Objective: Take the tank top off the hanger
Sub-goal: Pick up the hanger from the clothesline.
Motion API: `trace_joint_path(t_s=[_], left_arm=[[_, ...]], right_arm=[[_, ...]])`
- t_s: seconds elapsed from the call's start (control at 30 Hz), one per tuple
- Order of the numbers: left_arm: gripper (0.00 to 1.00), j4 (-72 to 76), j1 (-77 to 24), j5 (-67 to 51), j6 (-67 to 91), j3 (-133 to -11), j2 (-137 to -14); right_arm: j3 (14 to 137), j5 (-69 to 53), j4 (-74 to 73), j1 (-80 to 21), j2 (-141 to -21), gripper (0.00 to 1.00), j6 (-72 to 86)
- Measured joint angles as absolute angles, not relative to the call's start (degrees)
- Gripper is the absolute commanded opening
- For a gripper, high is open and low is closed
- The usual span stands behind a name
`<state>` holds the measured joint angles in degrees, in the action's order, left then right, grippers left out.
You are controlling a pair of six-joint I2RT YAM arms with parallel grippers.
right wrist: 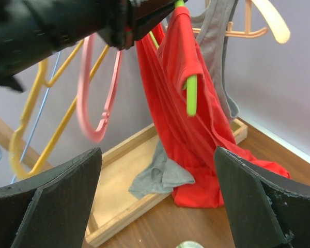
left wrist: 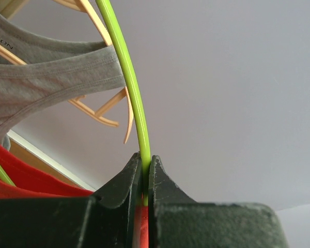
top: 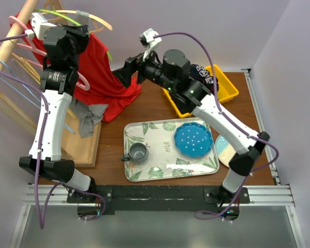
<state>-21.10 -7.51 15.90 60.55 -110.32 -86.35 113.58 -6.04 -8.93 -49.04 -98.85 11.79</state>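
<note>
A red tank top (top: pixel 106 77) hangs from a green hanger (top: pixel 57 12) on the rack at the back left, and its hem pools on the table. My left gripper (left wrist: pixel 145 168) is shut on the green hanger's thin rod (left wrist: pixel 128 82), with red cloth (left wrist: pixel 20 178) just below it. In the right wrist view a red strap loops over the green hanger's end (right wrist: pixel 191 95). My right gripper (right wrist: pixel 157 152) stands wide open with nothing between its fingers. It is short of the red tank top (right wrist: pixel 196 134) and faces it.
A grey tank top (right wrist: pixel 217 57) hangs on a beige hanger behind the red one, and its hem lies in the rack's wooden base (right wrist: pixel 119 206). Pink (right wrist: pixel 90 108) and yellow (right wrist: pixel 31 139) hangers dangle at the left. A leaf-print tray (top: pixel 170 173), blue plate (top: pixel 194 139), cup (top: pixel 138 152) and yellow bin (top: pixel 226 85) sit to the right.
</note>
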Motion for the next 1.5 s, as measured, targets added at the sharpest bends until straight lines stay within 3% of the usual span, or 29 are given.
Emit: trace_joint_path(t_s=[0.3, 0.47, 0.57, 0.7, 0.83, 0.87, 1.0, 1.1, 1.17, 1.2, 1.3, 1.37, 1.5], left_arm=[[0.00, -21.5, -7.5, 13.0, 61.0, -106.1, -82.9], [0.00, -21.5, -7.5, 11.1, 62.2, -103.2, -80.7], [0.00, -21.5, -7.5, 9.6, 62.7, -102.3, -79.8], [0.00, -21.1, -7.5, 8.9, 63.0, -101.3, -78.9], [0.00, -20.6, -7.5, 8.5, 63.0, -100.2, -78.0], [0.00, -20.4, -7.5, 8.4, 63.0, -99.7, -77.6], [0.00, -19.6, -7.4, 7.8, 63.0, -98.1, -76.5], [0.00, -19.1, -7.5, 7.4, 63.1, -97.9, -76.3], [0.00, -18.6, -7.5, 7.1, 63.5, -97.7, -76.3], [0.00, -18.4, -7.5, 6.9, 63.6, -97.6, -76.3], [0.00, -17.6, -7.5, 6.1, 64.0, -97.1, -76.2], [0.00, -17.2, -7.5, 5.8, 64.0, -96.7, -76.2], [0.20, -17.3, -7.5, 5.5, 63.8, -96.2, -76.1]], right_arm=[[120.5, -8.9, -4.5, -49.0, -110.1, 0.88, 15.4], [129.4, -10.1, -3.6, -49.0, -115.9, 0.81, 16.9], [131.2, -10.1, -2.9, -49.0, -117.1, 0.67, 17.4], [131.2, -10.2, -2.2, -49.0, -117.1, 0.61, 18.4], [131.2, -10.2, -2.0, -49.0, -117.1, 0.31, 18.8], [131.2, -10.1, -2.1, -49.0, -117.1, 0.31, 18.9], [131.6, -10.1, -2.2, -48.8, -117.5, 0.51, 19.2], [133.5, -10.0, -3.0, -48.9, -118.6, 0.51, 19.0], [135.3, -9.8, -3.9, -49.0, -119.7, 0.42, 19.0], [136.0, -9.7, -4.5, -49.1, -120.1, 0.27, 19.0], [137.0, -9.0, -6.1, -49.1, -120.9, 0.00, 19.0], [137.0, -8.5, -6.5, -49.1, -120.9, 0.00, 18.9], [132.7, -8.4, -3.9, -49.1, -119.0, 0.00, 18.3]])
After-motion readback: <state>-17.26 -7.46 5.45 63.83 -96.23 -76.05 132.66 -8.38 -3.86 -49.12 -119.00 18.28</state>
